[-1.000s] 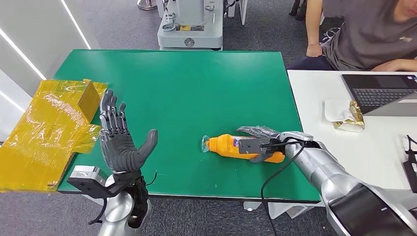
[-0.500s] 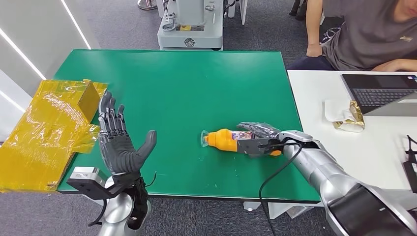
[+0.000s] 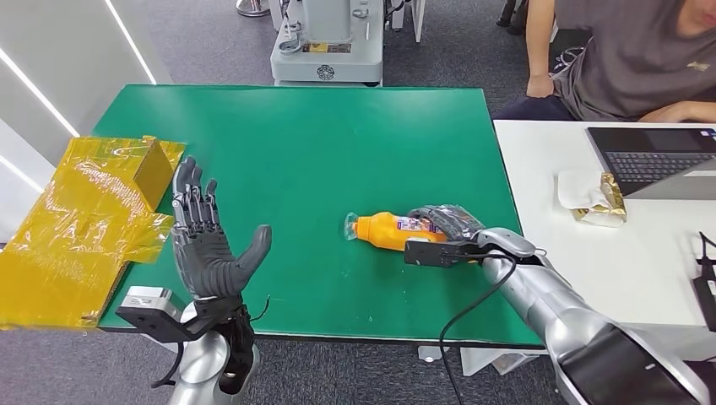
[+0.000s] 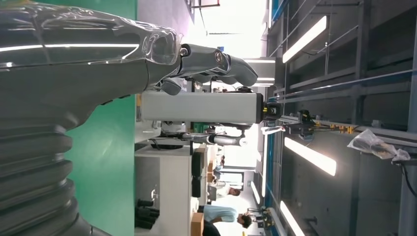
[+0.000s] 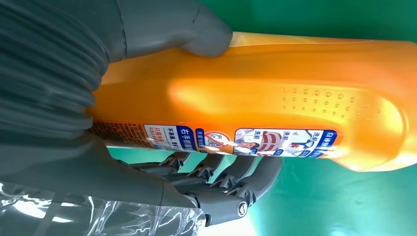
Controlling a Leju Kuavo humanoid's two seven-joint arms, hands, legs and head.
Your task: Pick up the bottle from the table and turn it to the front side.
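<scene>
Green table (image 3: pixel 295 143) is carrying the orange bottle (image 3: pixel 384 229), lying on its side near the front right edge. Robot's right hand (image 3: pixel 447 224) is gripping its body, thumb (image 5: pixel 196 29) opposing fingers (image 5: pixel 231 177). Left hand (image 3: pixel 203 245) is hovering spread, holding nothing, beside yellow wrapping (image 3: pixel 76 219). A person (image 3: pixel 633 59) is sitting by a laptop (image 3: pixel 654 156).

Setting: robotics lab
Evidence: green worktop (image 3: pixel 321 143); machine base (image 3: pixel 327 51) far; laptop (image 3: pixel 654 156) on white desk (image 3: pixel 591 253) right; ceiling strip lights (image 4: pixel 310 156)

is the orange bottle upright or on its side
On its side: the orange bottle lies lengthwise across the green table, held by the right hand.
</scene>
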